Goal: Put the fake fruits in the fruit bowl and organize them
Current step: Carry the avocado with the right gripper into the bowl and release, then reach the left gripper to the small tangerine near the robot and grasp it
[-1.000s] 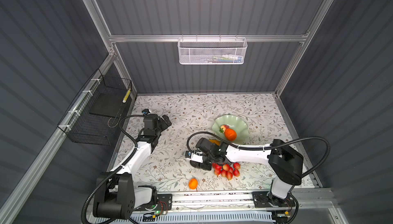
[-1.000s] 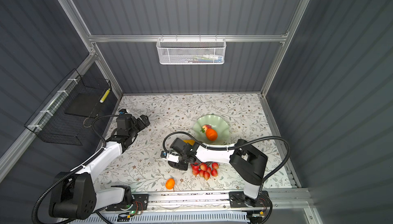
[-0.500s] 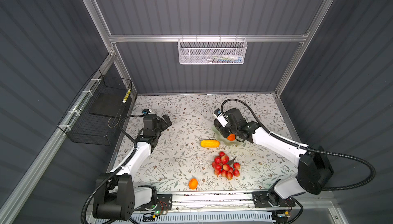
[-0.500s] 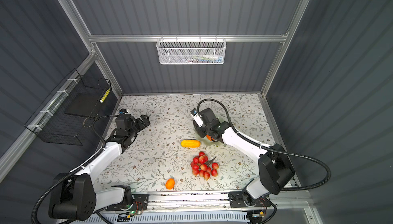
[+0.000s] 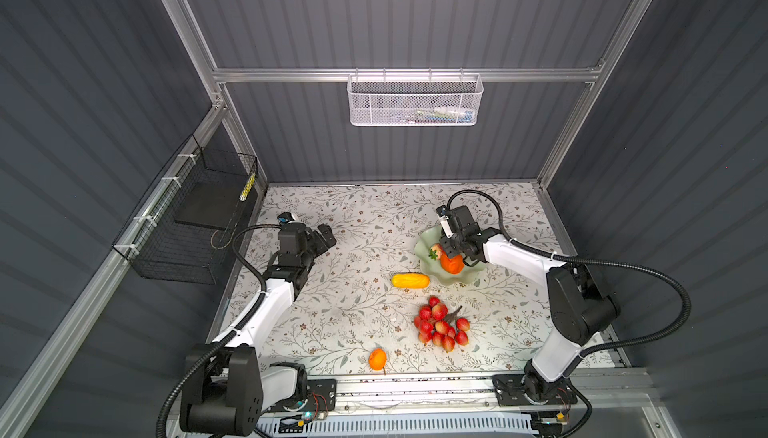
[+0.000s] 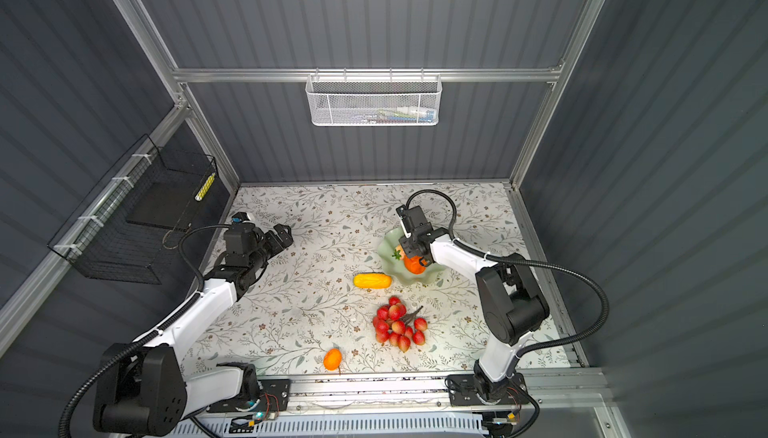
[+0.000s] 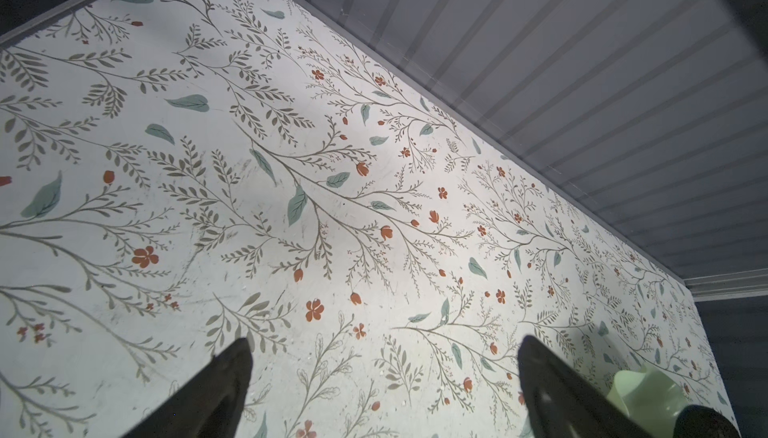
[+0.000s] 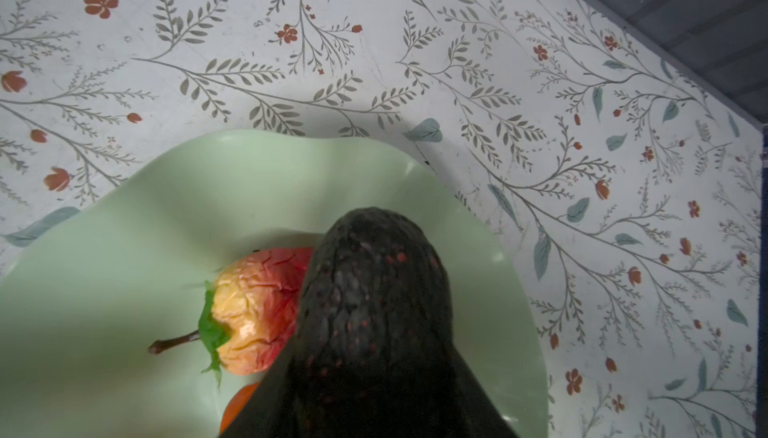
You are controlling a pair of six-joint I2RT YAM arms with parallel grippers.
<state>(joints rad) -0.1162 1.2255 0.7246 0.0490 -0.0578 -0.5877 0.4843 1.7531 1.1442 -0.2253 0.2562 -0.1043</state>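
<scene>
The pale green fruit bowl point(image 5: 428, 267) point(image 6: 388, 263) point(image 8: 124, 269) stands at the back right and holds a red-pink strawberry point(image 5: 435, 250) point(image 8: 253, 311) and an orange fruit point(image 5: 452, 264) point(image 8: 239, 407). My right gripper point(image 5: 455, 246) point(image 8: 365, 373) hangs over the bowl, shut on a dark avocado point(image 8: 374, 290) that points past the strawberry. On the table lie a yellow oblong fruit point(image 5: 410, 280), a red berry cluster point(image 5: 441, 324) and a second orange fruit point(image 5: 377, 359). My left gripper point(image 5: 326, 234) point(image 7: 382, 344) is open and empty at the far left.
A white mesh basket point(image 5: 415, 101) hangs on the back wall. On the left wall hangs a black wire basket point(image 5: 187, 223). The bowl's rim point(image 7: 640, 394) shows at the edge of the left wrist view. The front edge is a metal rail point(image 5: 415, 386).
My right arm has swung from the table's front middle back to the fruit bowl, carrying the avocado, and now sits a little further over the bowl. The left arm has not moved.
</scene>
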